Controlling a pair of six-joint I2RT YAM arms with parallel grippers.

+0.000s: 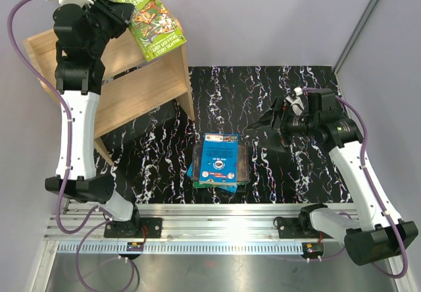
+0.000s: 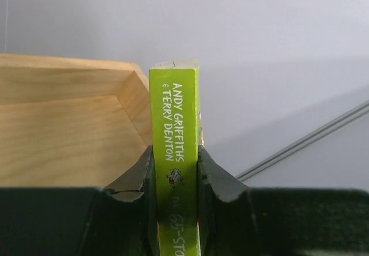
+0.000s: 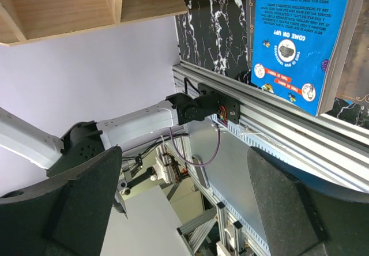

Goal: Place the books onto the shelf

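My left gripper (image 1: 113, 10) is shut on a green "Treehouse" book (image 1: 150, 20), held in the air over the top of the light wooden shelf (image 1: 141, 85). In the left wrist view the green spine (image 2: 174, 112) stands clamped between both fingers of the left gripper (image 2: 174, 172), with shelf wood (image 2: 63, 123) behind on the left. The other books lie stacked on the marbled table, a blue cover (image 1: 219, 155) on top and a green edge (image 1: 223, 186) beneath. My right gripper (image 1: 264, 122) hovers open to the right of the stack. The right wrist view shows the blue book (image 3: 297, 37) and the right gripper (image 3: 184, 201) holding nothing.
A black marbled mat (image 1: 296, 88) covers the table. An aluminium rail (image 1: 223, 216) runs along the near edge with both arm bases on it. Grey walls close in at the back and right. The left arm's base (image 3: 202, 106) shows in the right wrist view.
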